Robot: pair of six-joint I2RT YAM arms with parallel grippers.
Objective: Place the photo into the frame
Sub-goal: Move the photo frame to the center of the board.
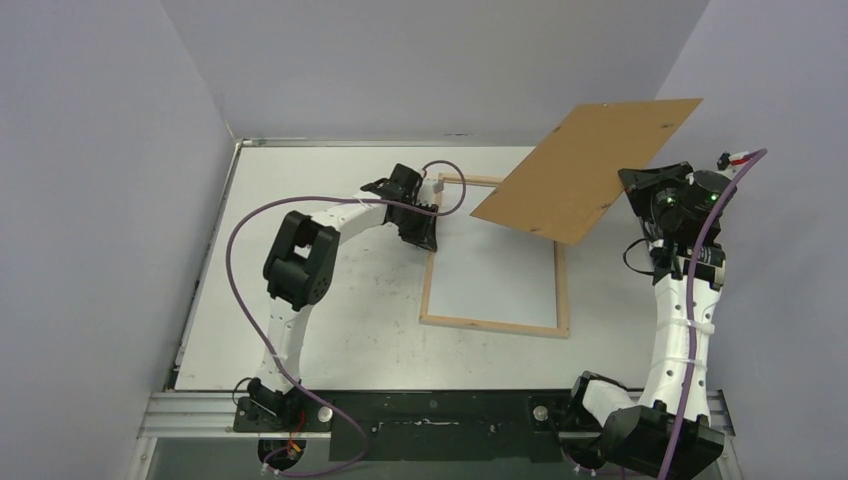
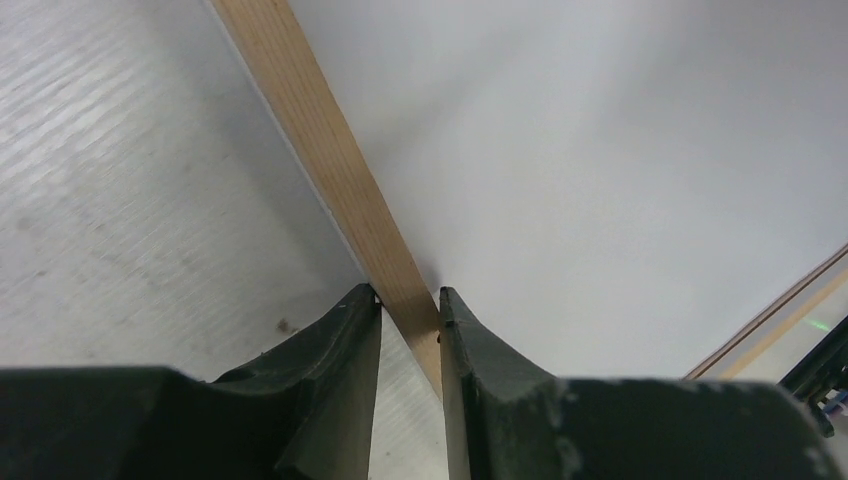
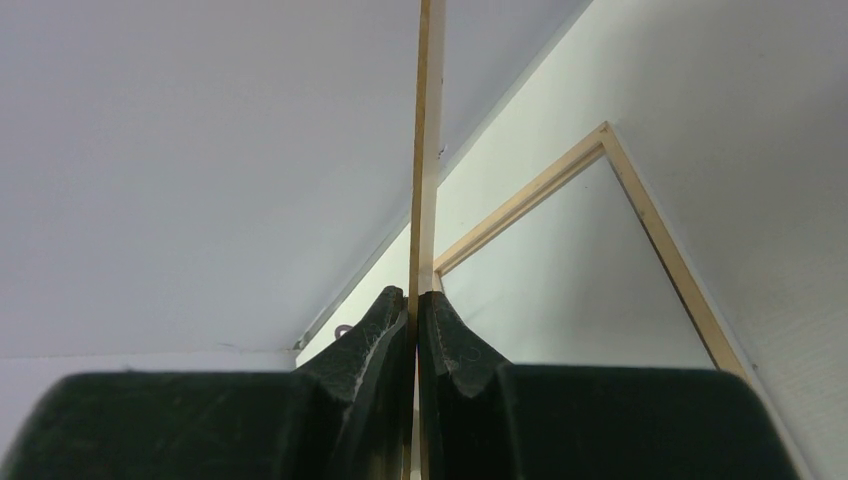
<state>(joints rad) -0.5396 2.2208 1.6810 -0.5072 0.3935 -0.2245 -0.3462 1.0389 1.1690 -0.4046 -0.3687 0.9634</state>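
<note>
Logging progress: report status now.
Left gripper pinches frame, left bar. Right gripper shut on backing panel, held aloft, tilted, over frame's far corner. Photo inside frame, white back up.

Soft, even light from above leaves all three views bright, with rows of glints on the table top in the left wrist view and a faint blurred shadow beside the frame [image 2: 330,160] bar, while the dark fingers [image 2: 320,390] of the left gripper [image 2: 408,296] sit close, murky and slightly out of focus in its wrist view.

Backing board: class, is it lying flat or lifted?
Lifted, tilted: backing board held above the frame, edge pinched between right fingers.
</note>
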